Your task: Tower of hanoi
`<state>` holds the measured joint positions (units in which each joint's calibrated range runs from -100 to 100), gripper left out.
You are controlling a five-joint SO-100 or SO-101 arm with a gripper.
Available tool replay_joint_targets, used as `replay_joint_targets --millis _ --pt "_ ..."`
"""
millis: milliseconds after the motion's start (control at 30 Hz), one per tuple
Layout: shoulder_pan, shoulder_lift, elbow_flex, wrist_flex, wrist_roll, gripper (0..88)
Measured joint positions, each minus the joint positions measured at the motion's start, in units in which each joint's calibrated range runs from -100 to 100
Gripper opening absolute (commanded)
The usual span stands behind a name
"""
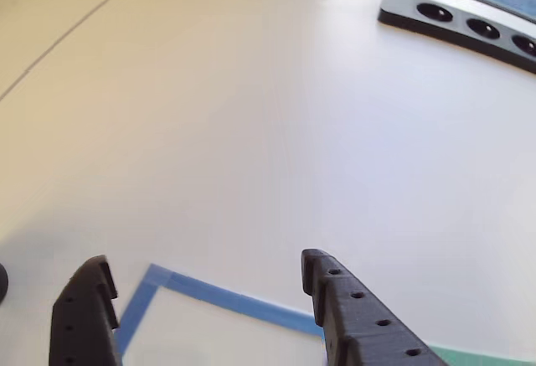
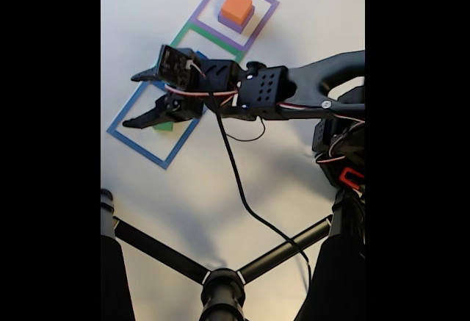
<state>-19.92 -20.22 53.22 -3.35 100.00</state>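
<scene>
Claw (image 2: 139,99) open, holding nothing, above the blue tape square (image 2: 150,134) on your counter (image 2: 294,12).
Green cube (image 2: 164,125) sits just under the claw inside that square; you see the orange block (image 2: 237,6) stacked on the purple slab (image 2: 233,23), well beyond the claw.

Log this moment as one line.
gripper: open, empty, above blue tape square | orange block: on purple slab | green cube: partly hidden
</scene>
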Motion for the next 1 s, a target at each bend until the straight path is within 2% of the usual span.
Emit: replay_joint_targets --millis 167,300,633,767,1000 --pt "4.4 -12.5 -5.9 26.0 0.0 4.0" --pt "8.9 -16.6 -13.7 45.1 0.0 2.1" --pt "21.2 -16.9 -51.9 90.0 0.0 2.1" --pt "24.1 -16.6 -62.2 100.0 0.0 4.9" --pt "28.1 -21.5 -54.0 99.9 0.0 24.7"
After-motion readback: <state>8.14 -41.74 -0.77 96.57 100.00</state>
